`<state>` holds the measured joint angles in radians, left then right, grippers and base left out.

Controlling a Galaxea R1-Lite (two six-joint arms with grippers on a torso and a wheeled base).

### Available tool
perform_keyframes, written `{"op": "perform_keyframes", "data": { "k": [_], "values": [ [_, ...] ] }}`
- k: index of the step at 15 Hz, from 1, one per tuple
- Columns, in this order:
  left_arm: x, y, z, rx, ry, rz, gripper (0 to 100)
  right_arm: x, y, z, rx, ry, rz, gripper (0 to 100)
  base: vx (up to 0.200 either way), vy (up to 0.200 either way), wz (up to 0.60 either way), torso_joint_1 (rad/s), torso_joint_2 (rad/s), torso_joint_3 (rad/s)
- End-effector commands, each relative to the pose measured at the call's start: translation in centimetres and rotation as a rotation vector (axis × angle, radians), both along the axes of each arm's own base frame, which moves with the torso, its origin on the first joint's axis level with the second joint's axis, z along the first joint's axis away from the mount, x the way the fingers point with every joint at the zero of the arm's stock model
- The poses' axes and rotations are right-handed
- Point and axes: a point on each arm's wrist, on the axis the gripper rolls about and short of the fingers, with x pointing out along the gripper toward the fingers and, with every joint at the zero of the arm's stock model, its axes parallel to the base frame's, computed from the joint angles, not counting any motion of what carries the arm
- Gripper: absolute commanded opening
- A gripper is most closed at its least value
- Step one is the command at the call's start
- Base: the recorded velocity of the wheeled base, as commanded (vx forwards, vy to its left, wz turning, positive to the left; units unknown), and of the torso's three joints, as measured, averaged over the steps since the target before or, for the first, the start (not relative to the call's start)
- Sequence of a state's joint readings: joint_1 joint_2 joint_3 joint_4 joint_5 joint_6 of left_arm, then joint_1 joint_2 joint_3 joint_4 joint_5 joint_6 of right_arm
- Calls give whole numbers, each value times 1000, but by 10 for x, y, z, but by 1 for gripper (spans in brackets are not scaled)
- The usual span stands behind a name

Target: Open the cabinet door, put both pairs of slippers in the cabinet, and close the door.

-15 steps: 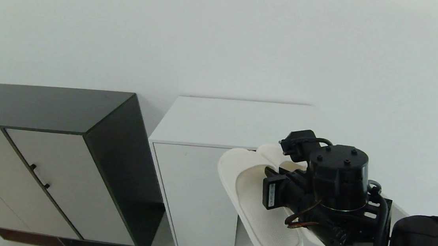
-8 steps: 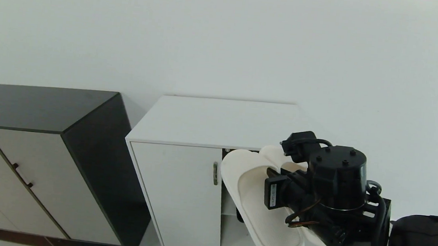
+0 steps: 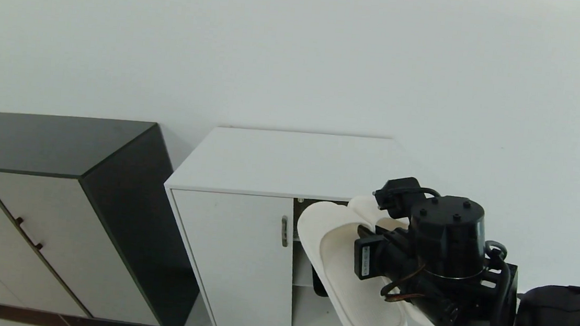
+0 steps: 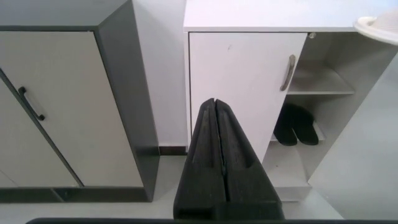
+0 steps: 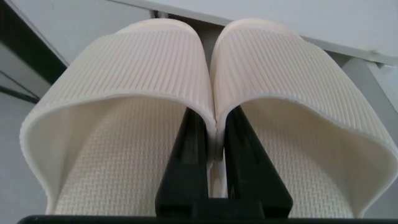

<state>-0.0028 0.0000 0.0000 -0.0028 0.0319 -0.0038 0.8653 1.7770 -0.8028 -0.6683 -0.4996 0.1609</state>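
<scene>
The white cabinet (image 3: 290,163) stands in the middle; its left door (image 3: 232,257) with a metal handle (image 3: 284,231) is closed, and the right side is open onto shelves (image 4: 317,78). A pair of black slippers (image 4: 295,124) lies on the lower shelf. My right gripper (image 5: 214,127) is shut on a pair of cream slippers (image 3: 357,290), pinching their inner edges together (image 5: 149,81), and holds them in front of the open compartment. My left gripper (image 4: 216,104) is shut on nothing, low and some way back from the closed door.
A dark cabinet (image 3: 60,143) with beige doors and black handles stands just left of the white one, with a narrow gap between them. A plain white wall rises behind both. The floor in front is bare.
The head view has swung, so both cabinets sit further left and the open compartment now shows. The right gripper with the cream slippers has sunk slightly in the picture.
</scene>
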Motion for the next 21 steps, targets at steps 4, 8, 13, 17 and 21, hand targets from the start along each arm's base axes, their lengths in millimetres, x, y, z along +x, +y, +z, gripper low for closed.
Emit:
{"op": "perform_keyframes", "data": {
  "k": [4, 8, 13, 17, 21],
  "values": [
    [0, 0, 0, -1, 0, 0, 0, 1, -3, -5, -17, 6, -6, 0, 0, 0, 0, 0, 0, 0],
    [0, 0, 0, -1, 0, 0, 0, 2, -2, -8, -24, 12, -6, 0, 0, 0, 0, -67, 134, 82],
    [0, 0, 0, -1, 1, 2, 0, 2, -1, -8, -17, 6, -6, 0, 0, 0, 0, -224, 529, 300],
    [0, 0, 0, -1, 0, 2, 0, 2, -2, -9, -19, 8, -6, 0, 0, 0, 0, -217, 538, 317],
    [0, 0, 0, -1, 0, 2, 0, 2, -2, -9, -18, 7, -5, 0, 0, 0, 0, -194, 505, 316]
  ]
}}
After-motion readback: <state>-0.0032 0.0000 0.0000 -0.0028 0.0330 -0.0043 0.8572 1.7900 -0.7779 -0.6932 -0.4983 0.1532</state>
